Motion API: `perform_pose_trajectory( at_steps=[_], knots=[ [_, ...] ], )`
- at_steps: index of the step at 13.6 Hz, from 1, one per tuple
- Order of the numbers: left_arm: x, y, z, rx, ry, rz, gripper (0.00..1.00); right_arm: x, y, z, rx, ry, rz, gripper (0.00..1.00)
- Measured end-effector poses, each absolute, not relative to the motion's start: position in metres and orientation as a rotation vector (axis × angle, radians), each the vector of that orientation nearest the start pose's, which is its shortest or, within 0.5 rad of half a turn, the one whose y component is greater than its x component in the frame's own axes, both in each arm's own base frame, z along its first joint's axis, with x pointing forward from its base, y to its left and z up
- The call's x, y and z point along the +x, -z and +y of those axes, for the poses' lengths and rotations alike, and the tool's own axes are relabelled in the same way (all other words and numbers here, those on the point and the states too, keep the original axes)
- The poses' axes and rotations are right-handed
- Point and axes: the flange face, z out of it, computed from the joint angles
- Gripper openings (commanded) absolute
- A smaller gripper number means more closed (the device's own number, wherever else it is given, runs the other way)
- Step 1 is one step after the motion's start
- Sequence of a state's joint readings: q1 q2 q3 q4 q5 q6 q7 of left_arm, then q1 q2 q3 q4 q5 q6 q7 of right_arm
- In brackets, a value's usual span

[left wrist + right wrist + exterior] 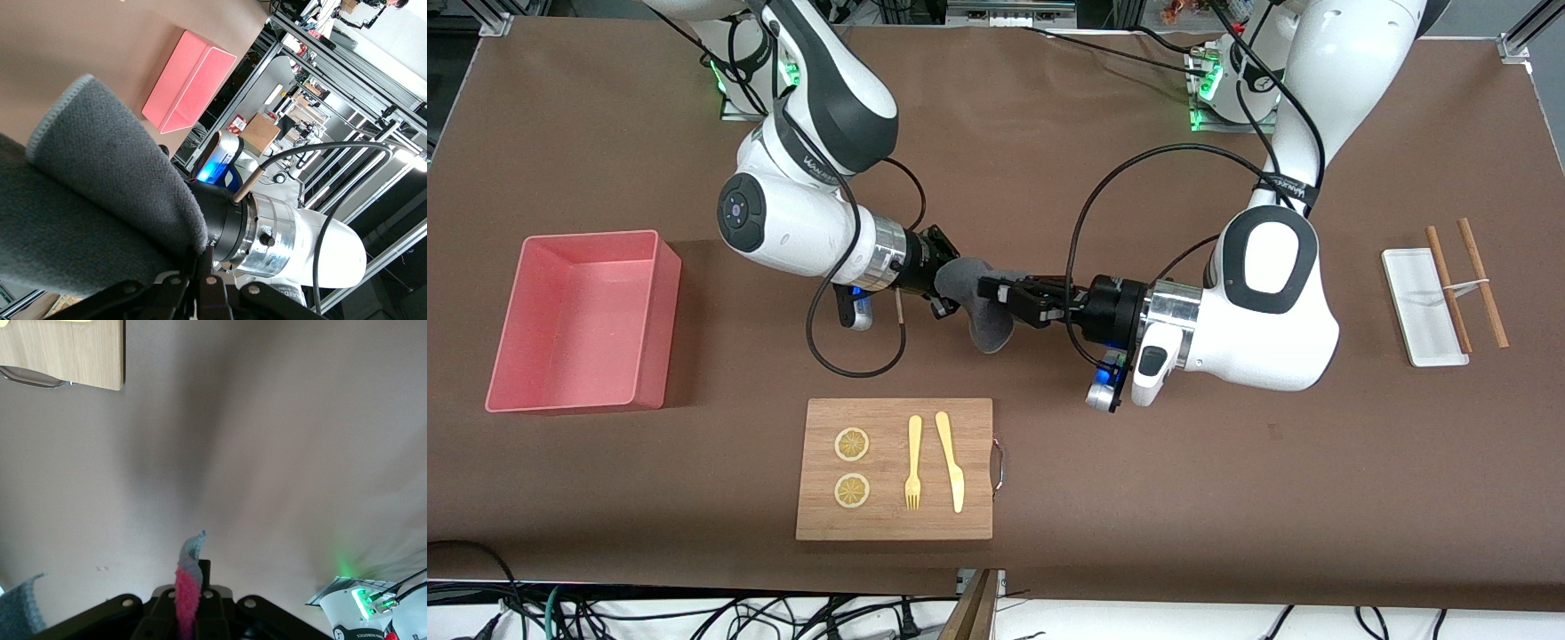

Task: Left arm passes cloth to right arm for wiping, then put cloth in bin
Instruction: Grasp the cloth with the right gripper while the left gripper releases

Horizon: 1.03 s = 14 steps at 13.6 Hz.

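The cloth (983, 302) hangs in the air between both grippers, over the table's middle, grey face showing. My left gripper (991, 290) is shut on one edge of it; in the left wrist view the grey cloth (100, 200) fills the space over the left gripper (200, 267). My right gripper (950, 283) is shut on the other edge; in the right wrist view a magenta and grey strip of cloth (187, 577) is pinched in the right gripper (193, 597). The pink bin (578, 320) stands empty at the right arm's end of the table and shows in the left wrist view (187, 80).
A wooden board (894, 524) with two lemon slices, a fork (913, 462) and a knife (951, 460) lies nearer to the front camera than the grippers. A narrow white tray (1423, 307) with chopsticks (1481, 283) lies at the left arm's end.
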<state>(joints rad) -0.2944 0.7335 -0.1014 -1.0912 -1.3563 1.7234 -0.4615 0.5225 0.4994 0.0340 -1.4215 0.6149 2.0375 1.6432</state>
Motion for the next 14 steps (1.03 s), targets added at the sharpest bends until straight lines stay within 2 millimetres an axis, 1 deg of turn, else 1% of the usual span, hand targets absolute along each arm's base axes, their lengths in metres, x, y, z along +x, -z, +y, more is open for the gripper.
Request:
perform_pose_trajectory(
  at_steps=[1, 2, 3, 4, 8, 10, 11, 12, 14],
  knots=[
    [0.679, -0.459, -0.35, 1.761, 0.698, 0.374, 0.0, 0.594, -0.431, 0.402, -2.117, -0.648, 1.683, 0.0],
    [0.68, -0.459, -0.35, 1.761, 0.697, 0.376, 0.19, 0.594, -0.432, 0.402, -2.117, -0.647, 1.683, 0.0],
    [0.68, -0.458, -0.349, 1.762, 0.696, 0.377, 0.84, 0.594, -0.432, 0.401, -2.116, -0.647, 1.684, 0.0],
    [0.681, -0.458, -0.347, 1.763, 0.693, 0.379, 1.0, 0.594, -0.432, 0.401, -2.115, -0.646, 1.684, 0.0],
    [0.684, -0.46, -0.341, 1.763, 0.682, 0.383, 1.0, 0.595, -0.432, 0.401, -2.115, -0.645, 1.684, 0.0],
    [0.687, -0.461, -0.327, 1.76, 0.696, 0.377, 1.0, 0.595, -0.432, 0.401, -2.116, -0.644, 1.682, 0.0],
    [0.69, -0.46, -0.313, 1.764, 0.706, 0.368, 1.0, 0.594, -0.432, 0.401, -2.132, -0.643, 1.662, 0.0],
    [0.694, -0.459, -0.294, 1.778, 0.708, 0.354, 1.0, 0.592, -0.43, 0.402, -2.176, -0.644, 1.61, 0.0],
    [0.701, -0.454, -0.252, 1.822, 0.694, 0.309, 1.0, 0.585, -0.423, 0.402, -2.316, -0.645, 1.455, 0.0]
  ],
)
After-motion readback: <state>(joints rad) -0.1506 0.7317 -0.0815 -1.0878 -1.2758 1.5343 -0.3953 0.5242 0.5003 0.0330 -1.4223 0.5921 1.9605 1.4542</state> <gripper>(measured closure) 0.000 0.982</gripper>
